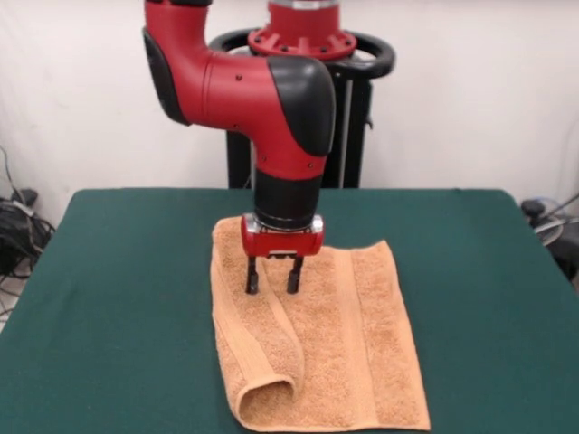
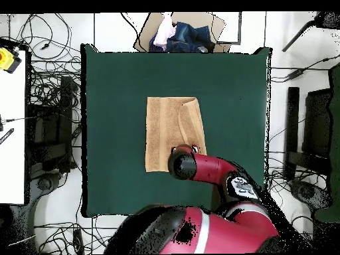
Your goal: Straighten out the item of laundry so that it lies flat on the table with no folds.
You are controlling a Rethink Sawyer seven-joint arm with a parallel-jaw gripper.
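Towel (image 1: 317, 362) lies on the green table (image 1: 118, 298), roughly mid-table in the overhead view, long axis running toward/away from the robot. Peach terry, woven band visible as a lengthwise stripe on the right part in the front view.

Not flat. In the front view the left long edge is turned over onto the rest — a rolled fold (image 1: 271, 380) runs from about under the claw down to the near left corner, where it ends in a rounded, bulging loop. Right portion of towel lies smooth, single layer as far as visible. Near edge reaches almost to the bottom of the front pic. In the overhead view the same fold shows as a curved line (image 2: 188, 118) along one side of the towel (image 2: 163, 129), w/ the far corner there looking doubled over.

Claw (image 1: 272, 287) — red body, two black fingers (image 1: 252, 276) pointing straight down, set apart w/ a clear gap between them, so open; nothing pinched between them. Tips sit at or just above the cloth near the upper end of the fold, toward the towel's far end; cannot tell whether they touch the fabric. Arm (image 1: 280, 117) comes down vertically over that spot; in the overhead view it covers the towel's robot-side edge and hides the claw.

Off-table: cardboard box w/ dark and pale cloth items (image 2: 176, 33) beyond the far table edge, cables on the floor around.
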